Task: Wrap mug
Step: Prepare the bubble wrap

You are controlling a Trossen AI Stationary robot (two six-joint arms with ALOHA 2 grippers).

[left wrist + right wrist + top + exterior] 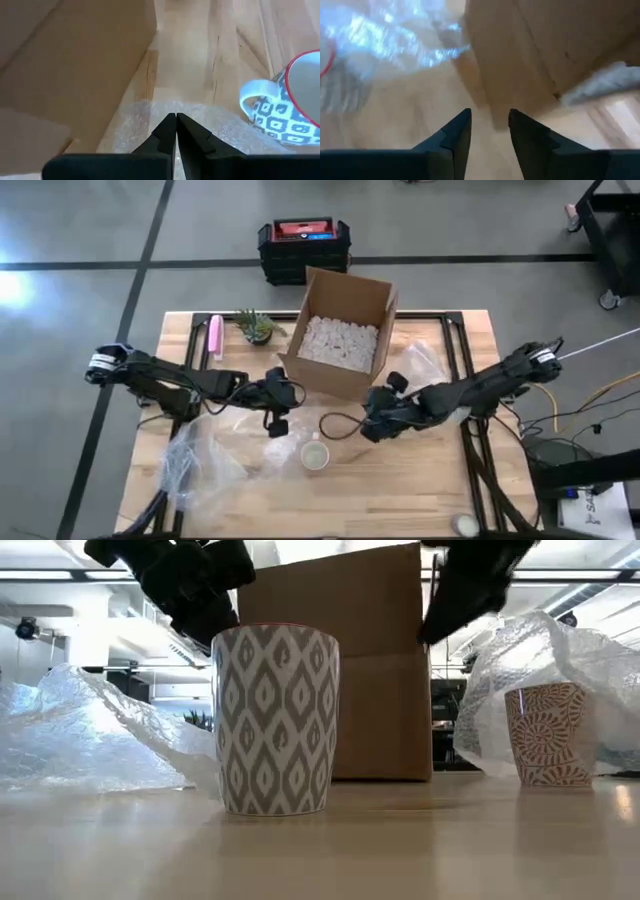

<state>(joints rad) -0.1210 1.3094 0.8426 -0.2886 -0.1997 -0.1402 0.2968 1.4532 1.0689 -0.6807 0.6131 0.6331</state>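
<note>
Left gripper [279, 423] reaches in from the left, fingers pressed together over bubble wrap [210, 125] beside the box [340, 330]. Right gripper [372, 426] hovers opposite, jaws parted and empty. Between them, nearer the front edge, the mug [315, 455] stands upright; its handle hides in the low view.

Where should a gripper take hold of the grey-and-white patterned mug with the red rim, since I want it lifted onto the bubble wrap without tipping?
Probably by the rim, from above: the grey-and-white patterned mug stands upright with its mouth open to the top, so one finger can go inside and one outside. Its white handle is an alternative. The left gripper, shut over the clear bubble wrap, is nearest.
</note>
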